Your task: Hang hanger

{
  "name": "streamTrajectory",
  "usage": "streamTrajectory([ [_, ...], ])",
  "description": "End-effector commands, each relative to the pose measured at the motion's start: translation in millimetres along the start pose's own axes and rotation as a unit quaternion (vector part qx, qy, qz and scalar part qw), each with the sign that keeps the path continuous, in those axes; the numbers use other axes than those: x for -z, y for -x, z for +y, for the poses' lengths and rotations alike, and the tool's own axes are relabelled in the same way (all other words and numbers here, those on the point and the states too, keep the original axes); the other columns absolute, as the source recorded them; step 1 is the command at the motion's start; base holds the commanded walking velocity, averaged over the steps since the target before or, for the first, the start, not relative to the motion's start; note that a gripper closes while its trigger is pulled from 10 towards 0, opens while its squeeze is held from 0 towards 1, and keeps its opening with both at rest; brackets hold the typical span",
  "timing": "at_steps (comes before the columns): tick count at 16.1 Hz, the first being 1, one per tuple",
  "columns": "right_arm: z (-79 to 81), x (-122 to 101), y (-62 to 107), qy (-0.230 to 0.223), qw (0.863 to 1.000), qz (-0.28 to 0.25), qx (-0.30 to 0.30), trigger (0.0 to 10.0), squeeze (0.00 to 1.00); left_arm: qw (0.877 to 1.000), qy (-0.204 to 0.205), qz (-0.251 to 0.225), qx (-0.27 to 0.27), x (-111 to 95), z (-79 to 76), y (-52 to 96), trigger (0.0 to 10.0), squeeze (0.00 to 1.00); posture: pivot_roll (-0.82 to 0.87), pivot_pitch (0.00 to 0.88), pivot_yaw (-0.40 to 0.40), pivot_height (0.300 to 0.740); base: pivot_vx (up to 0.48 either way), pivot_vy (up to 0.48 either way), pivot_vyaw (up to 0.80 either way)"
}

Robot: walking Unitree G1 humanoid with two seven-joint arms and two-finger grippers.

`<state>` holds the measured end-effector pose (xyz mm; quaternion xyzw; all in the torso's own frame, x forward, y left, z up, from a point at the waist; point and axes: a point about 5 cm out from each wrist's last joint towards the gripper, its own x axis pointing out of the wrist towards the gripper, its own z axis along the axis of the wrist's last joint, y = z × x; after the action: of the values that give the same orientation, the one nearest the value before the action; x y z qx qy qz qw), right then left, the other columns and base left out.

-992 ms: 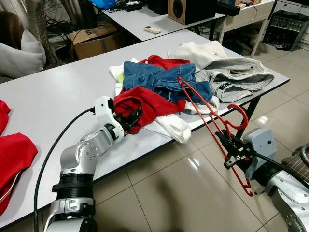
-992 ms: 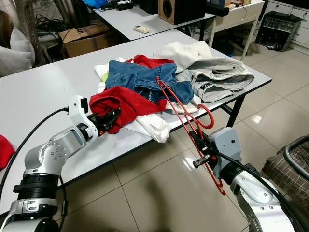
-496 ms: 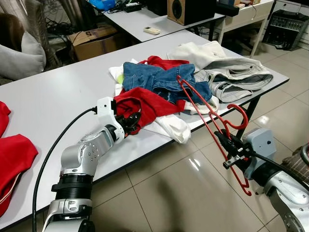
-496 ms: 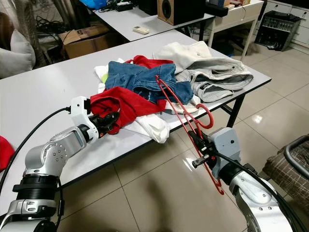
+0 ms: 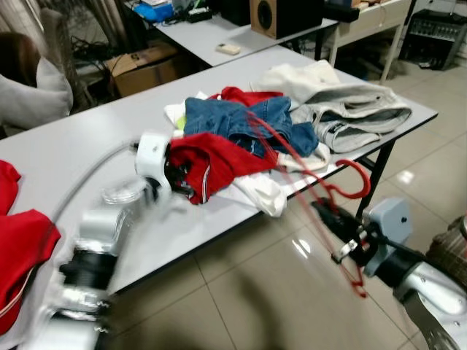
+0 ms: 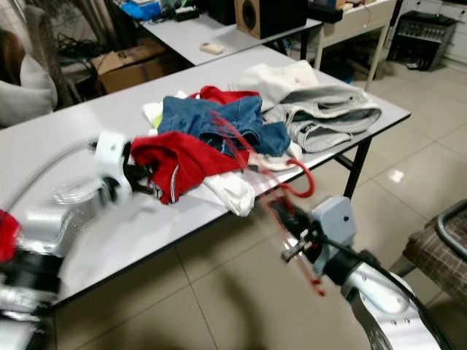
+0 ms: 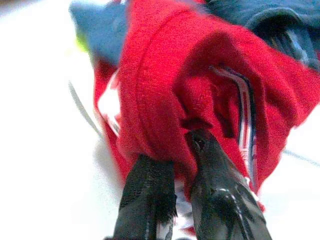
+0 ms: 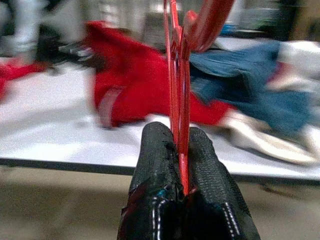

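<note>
A red plastic hanger (image 5: 364, 175) is clamped near its hook in my right gripper (image 5: 332, 221), shut on it off the table's front edge; its far end leans over the clothes pile. In the right wrist view the hanger (image 8: 176, 75) rises between the black fingers (image 8: 157, 150). My left gripper (image 5: 182, 179) is on the table at the left end of the pile, shut on a fold of a red garment (image 5: 215, 157). The left wrist view shows the red garment (image 7: 165, 85) pinched between the fingertips (image 7: 150, 175).
The grey table (image 5: 87, 138) holds blue jeans (image 5: 241, 120), pale clothes (image 5: 350, 109) at its right end and red cloth (image 5: 18, 233) at its left. Behind stand a cardboard box (image 5: 142, 65) and a second table (image 5: 211, 33) with a speaker (image 5: 273, 14). Tiled floor lies in front.
The picture has shifted and blurred. My left arm has moved a little to the left, still gripping the red garment. The right gripper keeps the hanger, at about the same height.
</note>
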<state>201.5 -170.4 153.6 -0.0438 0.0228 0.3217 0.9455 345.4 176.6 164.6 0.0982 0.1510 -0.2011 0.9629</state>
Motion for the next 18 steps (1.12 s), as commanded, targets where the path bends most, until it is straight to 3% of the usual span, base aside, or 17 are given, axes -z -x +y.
streamTrajectory([
  [1,10.7,-1,-1.4,-0.012,0.999,0.003,-0.043,10.0,0.00,0.998,-0.064,-0.024,0.015,-24,2.3,3.6,0.0,0.00,-0.17,0.000,0.188,0.740,0.000,0.000,0.00],
  [4,19.2,6,-2.7,-0.020,0.994,0.041,-0.103,10.0,0.00,0.990,-0.126,-0.025,0.066,-51,4.5,12.6,0.0,0.00,-0.16,0.000,0.186,0.740,0.000,0.000,0.00],
  [7,13.7,8,-4.9,-0.026,0.993,0.062,-0.097,10.0,0.00,0.983,-0.164,-0.022,0.079,-60,4.6,18.3,0.0,0.00,-0.16,0.000,0.176,0.740,0.000,0.000,0.00],
  [10,-1.3,11,-13.4,-0.029,0.995,0.080,-0.060,10.0,0.00,0.973,-0.202,0.013,0.111,-57,3.9,29.1,0.0,0.00,-0.15,0.000,0.159,0.740,0.000,0.000,0.00],
  [14,-11.8,12,-24.1,-0.051,0.993,0.094,-0.049,10.0,0.00,0.972,-0.207,0.024,0.111,-60,11.1,36.5,0.0,0.00,-0.14,0.000,0.149,0.740,0.000,0.000,0.00],
  [18,-10.8,8,-41.3,-0.036,0.992,0.093,-0.079,10.0,0.00,0.971,-0.213,0.019,0.103,-62,17.8,34.5,0.0,0.00,-0.14,0.000,0.148,0.740,0.000,0.000,0.00],
])
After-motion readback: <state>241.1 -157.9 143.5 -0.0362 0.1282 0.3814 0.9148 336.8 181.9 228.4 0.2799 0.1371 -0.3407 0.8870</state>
